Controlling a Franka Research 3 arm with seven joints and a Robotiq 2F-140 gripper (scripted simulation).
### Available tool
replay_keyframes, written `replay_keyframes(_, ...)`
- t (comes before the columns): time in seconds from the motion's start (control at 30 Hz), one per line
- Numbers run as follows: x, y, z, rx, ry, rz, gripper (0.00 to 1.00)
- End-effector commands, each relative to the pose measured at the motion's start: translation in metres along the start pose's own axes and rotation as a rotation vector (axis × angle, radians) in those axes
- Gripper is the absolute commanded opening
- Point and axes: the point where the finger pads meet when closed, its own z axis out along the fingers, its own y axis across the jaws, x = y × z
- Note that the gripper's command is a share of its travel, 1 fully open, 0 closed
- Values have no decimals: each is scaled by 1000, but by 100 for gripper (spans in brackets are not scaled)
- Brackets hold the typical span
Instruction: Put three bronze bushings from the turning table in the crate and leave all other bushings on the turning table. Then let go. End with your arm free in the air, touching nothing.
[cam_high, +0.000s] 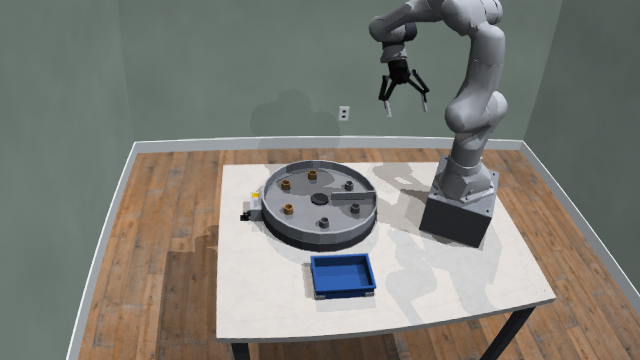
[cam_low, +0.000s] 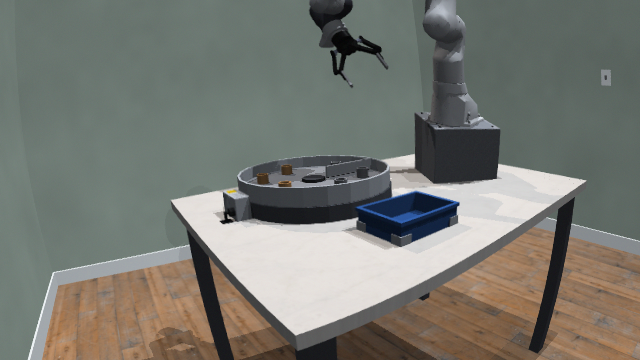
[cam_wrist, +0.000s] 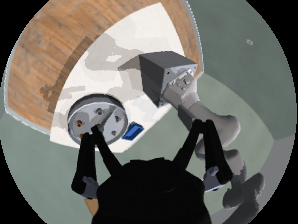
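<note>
The gripper (cam_high: 405, 107) hangs high above the counter (cam_high: 280, 310), its fingers (cam_high: 387, 108) spread as wide as they go and holding nothing. All the work lies below and, in the top view, toward seven o'clock from the fingers: the turning table (cam_high: 280, 231) carries three bronze bushings on its left half, one at about twelve o'clock of the disc (cam_high: 312, 174), one at about ten o'clock (cam_high: 285, 184) and one at about eight o'clock (cam_high: 288, 209). Three dark grey bushings stand on the right half, at about two (cam_high: 349, 185), four (cam_high: 355, 208) and six o'clock (cam_high: 324, 222), and these are to stay. Every bushing stands upright, bore axis vertical, so a straight descent with the fingers astride the wall looks the likely grasp. The twelve o'clock bronze bushing appears nearest the gripper. The blue crate (cam_high: 343, 287) sits on the counter just beyond the disc's six o'clock edge with no bushing in it, so the task seems not yet begun.
</note>
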Motion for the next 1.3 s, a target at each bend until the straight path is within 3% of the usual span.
replay_keyframes(0.0, 0, 0, 0, 0, 0, 0, 100)
replay_keyframes(0.6, -1, -4, 2, 4, 7, -8, 100)
replay_keyframes(0.7, -16, -40, 20, 47, 77, -87, 100)
replay_keyframes(0.97, -50, -101, 58, 134, 214, -245, 100)
replay_keyframes(1.1, -60, -114, 68, 157, 250, -286, 100)
replay_keyframes(1.13, -71, -128, 80, 184, 292, -334, 100)
replay_keyframes(1.27, -88, -146, 97, 227, 357, -407, 100)
